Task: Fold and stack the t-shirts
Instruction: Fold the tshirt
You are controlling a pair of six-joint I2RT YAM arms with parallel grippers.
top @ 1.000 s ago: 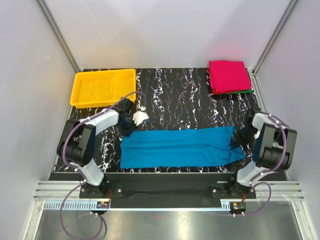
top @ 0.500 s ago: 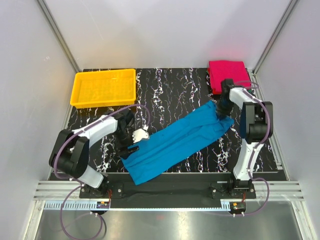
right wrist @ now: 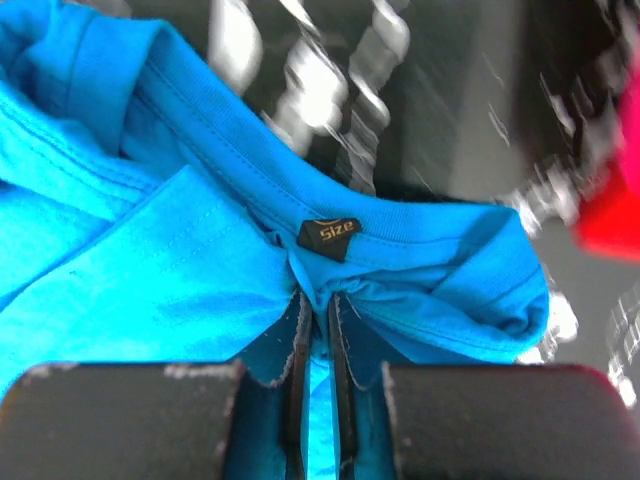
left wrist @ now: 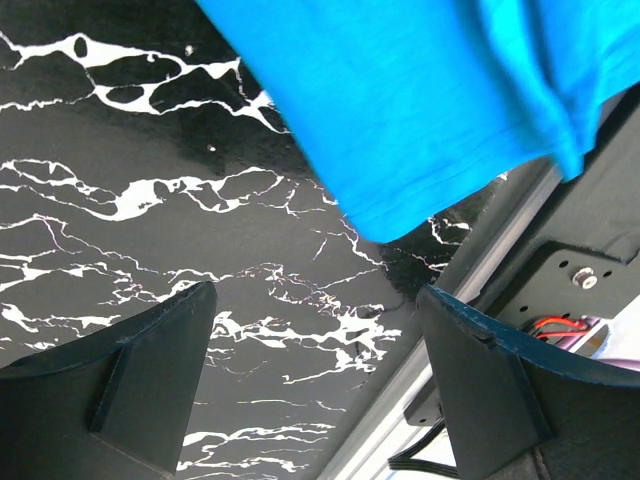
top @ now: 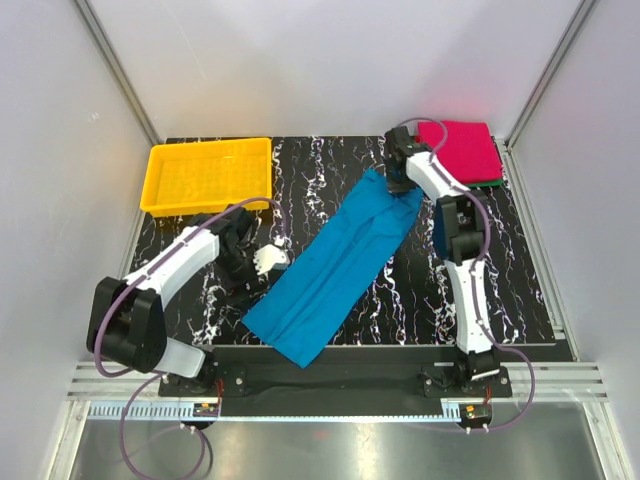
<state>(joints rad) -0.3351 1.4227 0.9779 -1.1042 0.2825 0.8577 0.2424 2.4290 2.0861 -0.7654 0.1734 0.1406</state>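
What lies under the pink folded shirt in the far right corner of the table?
Only a thin edge of a green shirt shows along the near side of the pink shirt; the rest is covered.

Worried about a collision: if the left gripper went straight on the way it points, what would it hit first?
Most likely the black table, seen between the open fingers of the left gripper. The edge of the blue shirt lies just beyond, so it probably misses the cloth; depth is unclear.

The right jaws have hauled the teal t-shirt [top: 335, 265] toward the pink stack [top: 458, 150] — it now lies diagonal.
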